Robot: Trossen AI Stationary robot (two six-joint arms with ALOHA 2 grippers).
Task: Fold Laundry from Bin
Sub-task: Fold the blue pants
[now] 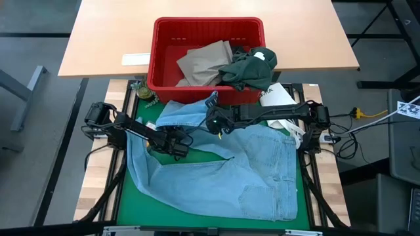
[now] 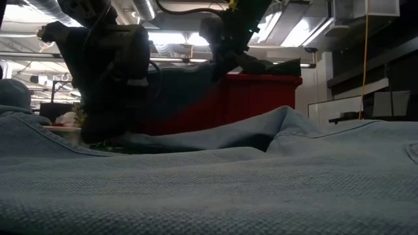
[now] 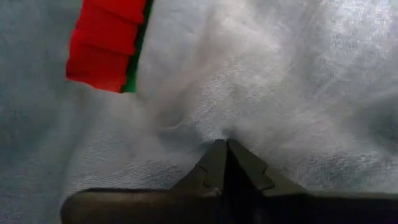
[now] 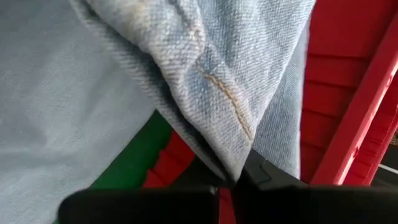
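Light blue denim jeans point(image 1: 256, 164) lie spread over the green mat point(image 1: 121, 196) in front of the red bin point(image 1: 157, 59). Tan trousers point(image 1: 203, 62) lie in the bin, and a dark green garment point(image 1: 249, 69) hangs over its near right rim. My left gripper point(image 1: 178, 147) is shut on the jeans' left part point(image 3: 267, 93). My right gripper point(image 1: 215, 124) is shut on the jeans' far edge point(image 4: 205, 56), just in front of the bin's near wall point(image 4: 348, 93). My left gripper pinches a small pucker of the jeans point(image 3: 217, 132) between its two fingertips, and creases run out from them. It comes slanting down from the table's left. The cloth around it lies on the mat. My right gripper pinches a seamed edge of the jeans with orange stitching point(image 4: 235, 163) between its two fingers. It comes slanting down from the table's right. That edge is raised off the mat beside the bin, and the remainder of the jeans lies on the mat.
A white packet point(image 1: 275, 98) lies by the bin's right near corner, partly under the right arm. A white slip point(image 1: 136, 59) lies on the wooden table left of the bin. A small dark object point(image 1: 143, 92) sits at the mat's far left corner.
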